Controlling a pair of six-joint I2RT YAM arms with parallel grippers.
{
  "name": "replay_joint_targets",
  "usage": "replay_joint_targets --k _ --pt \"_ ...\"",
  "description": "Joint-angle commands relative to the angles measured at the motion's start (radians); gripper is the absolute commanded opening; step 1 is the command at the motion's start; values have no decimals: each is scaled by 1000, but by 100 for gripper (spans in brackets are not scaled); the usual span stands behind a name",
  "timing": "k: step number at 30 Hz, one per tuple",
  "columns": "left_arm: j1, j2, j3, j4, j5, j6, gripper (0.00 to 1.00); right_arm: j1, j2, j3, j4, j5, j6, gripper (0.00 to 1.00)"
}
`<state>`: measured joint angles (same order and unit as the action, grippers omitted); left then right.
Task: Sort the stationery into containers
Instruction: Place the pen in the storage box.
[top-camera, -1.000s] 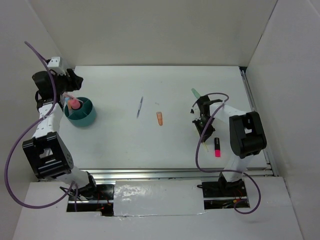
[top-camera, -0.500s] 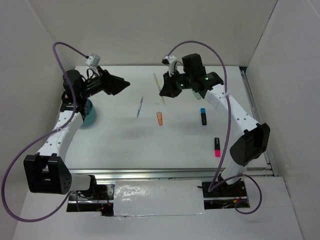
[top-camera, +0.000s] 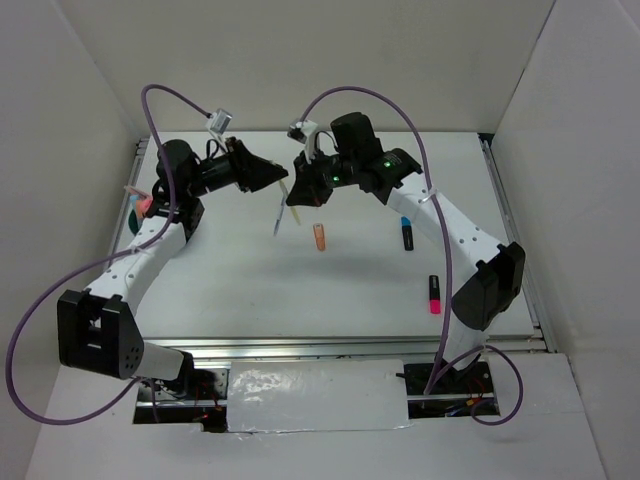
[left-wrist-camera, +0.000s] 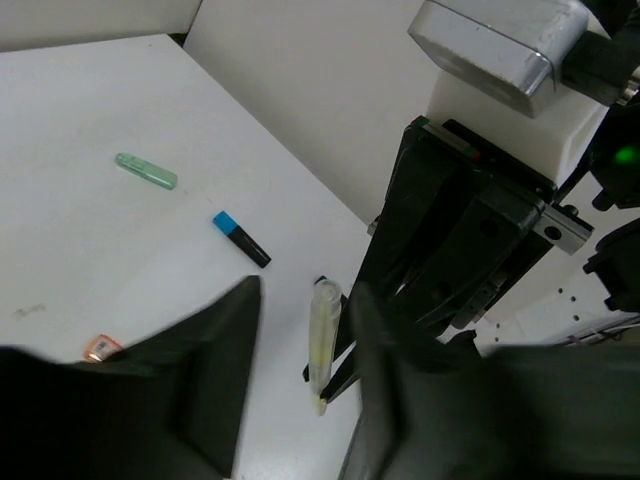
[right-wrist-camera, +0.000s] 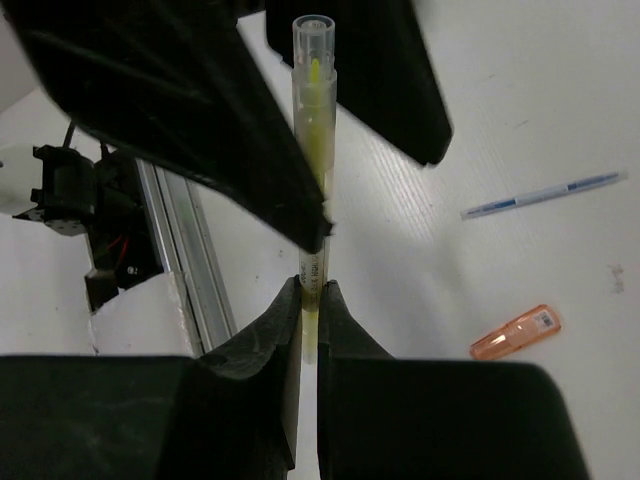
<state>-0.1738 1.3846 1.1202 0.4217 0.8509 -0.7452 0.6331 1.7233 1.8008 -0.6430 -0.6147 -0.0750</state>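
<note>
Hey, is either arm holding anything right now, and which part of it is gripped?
The right gripper pinches the yellow highlighter near its tail end. The left gripper stands open either side of the capped end, holding nothing.

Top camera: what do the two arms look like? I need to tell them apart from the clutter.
The left arm and right arm both have white links, boxy black joints and black fingers. A purple cable loops along each. A small green light glows near the right arm's wrist.
</note>
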Motion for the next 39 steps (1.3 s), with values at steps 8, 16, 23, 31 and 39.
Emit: replay_joint_targets --k 8,16,23,31,39 --pt "108 16 87 25 -38 -17 0 -12 -30 -7 63 12 50 54" --pt "397 60 273 -334 -413 570 0 -110 13 -50 80 55 132 59" --pt "496 148 225 -268 -536 734 0 -156 99 -38 98 113 161 58" --pt "514 198 162 -218 -564 788 0 -168 163 -31 105 153 136 58" --pt "520 223 118 -212 -569 791 2 -154 217 -12 111 174 139 58"
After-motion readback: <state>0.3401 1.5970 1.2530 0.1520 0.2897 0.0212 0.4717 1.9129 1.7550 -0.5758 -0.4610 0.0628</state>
